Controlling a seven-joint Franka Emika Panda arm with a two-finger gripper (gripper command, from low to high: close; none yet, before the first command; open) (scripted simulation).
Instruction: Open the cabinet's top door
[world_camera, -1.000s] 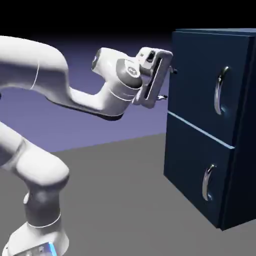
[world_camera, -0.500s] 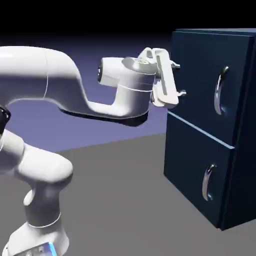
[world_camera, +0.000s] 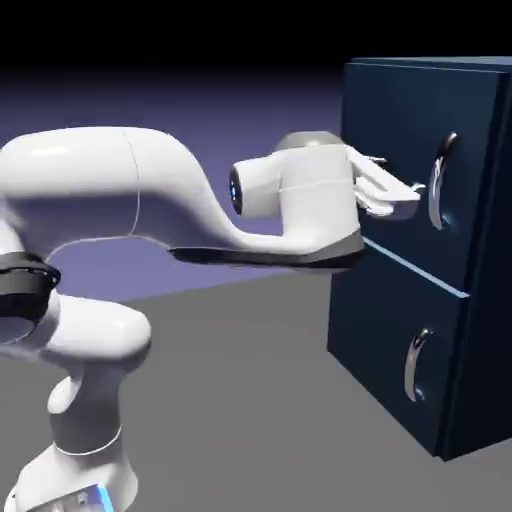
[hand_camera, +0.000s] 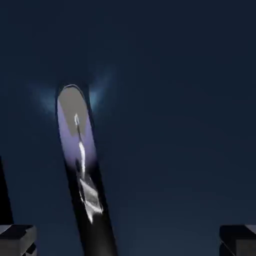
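Nearest me, the white arm (world_camera: 90, 185) reaches across to the cabinet, elbow bent. At its end the gripper (hand_camera: 127, 241) has its two fingers spread wide, with nothing pinched between them. Just past it, at the exterior view's right, stands the curved silver handle (world_camera: 436, 190) of the top door (world_camera: 390, 110). In the hand view that handle runs lengthwise within the span of the fingertips, off toward the left one; I can't tell whether they reach around it. The top door itself sits shut, flush in the navy cabinet (world_camera: 490, 200), above the lower door (world_camera: 375, 320), shut too. Beyond lies the blue-violet backdrop (world_camera: 240, 110). So the approach looks nearly done, I'd judge, while centring on the handle, gripping and all the pulling remain.
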